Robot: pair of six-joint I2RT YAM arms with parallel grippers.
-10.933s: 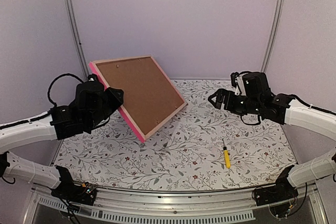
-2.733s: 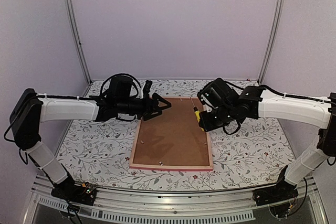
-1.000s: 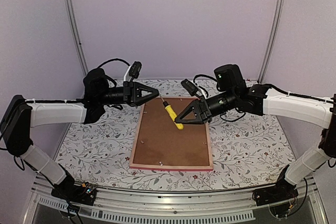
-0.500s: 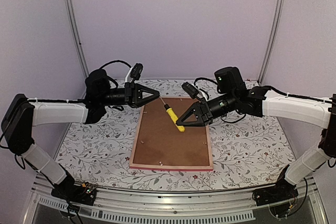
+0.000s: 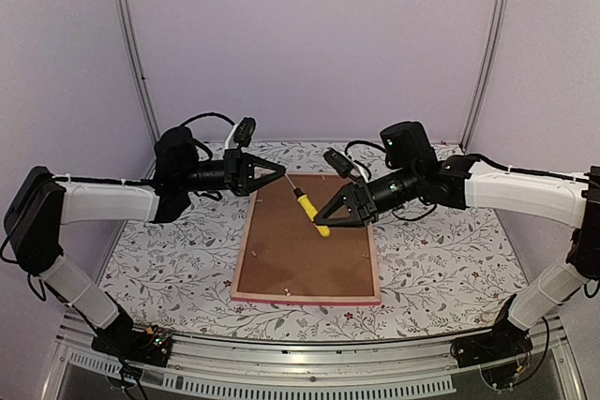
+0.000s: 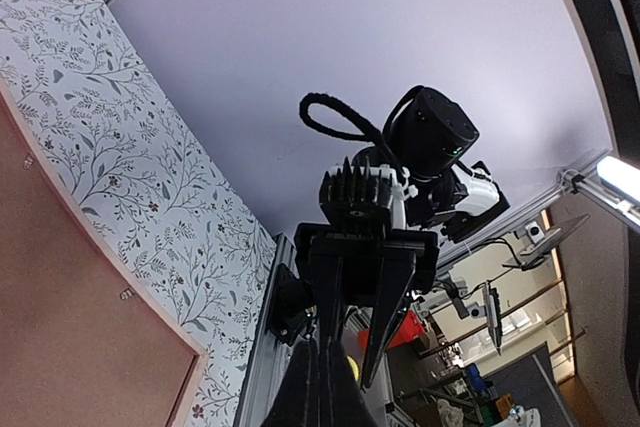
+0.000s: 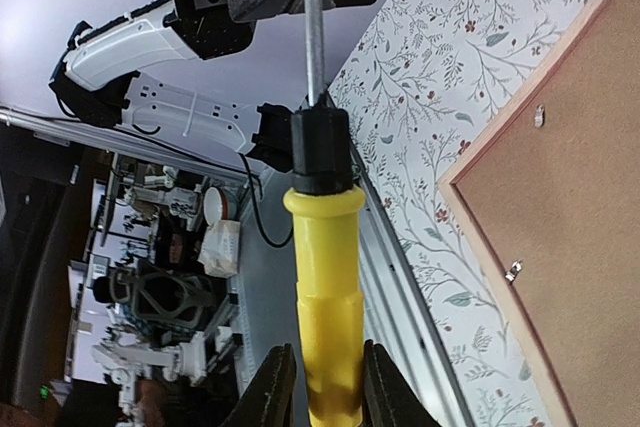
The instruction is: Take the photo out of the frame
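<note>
The worktop, covered in a leaf-and-flower print, carries the frame near its middle, lying flat and face down. The frame's pink border shows only as a thin line along the near side. The rest of the rim is pale wood. Inside the rim sits the brown backing board, with small metal clips along its inner edge. The photo cannot be seen from this side.

Above the far half of the board, the right fingers reach in from the right. They are closed on the yellow handle of a screwdriver. The right wrist view shows one finger on each side of the handle. Beyond the handle, the black collar and bare metal shaft point away toward the other arm. The tool is held above the board, handle toward the near right and shaft toward the far left.

At the shaft's far end are the left fingers, coming in from the left over the frame's far left corner. They are drawn together with hardly any gap, as the left wrist view also shows. The tip of the shaft reaches them, but whether they pinch it cannot be told.

Behind everything stands a plain lilac wall.
</note>
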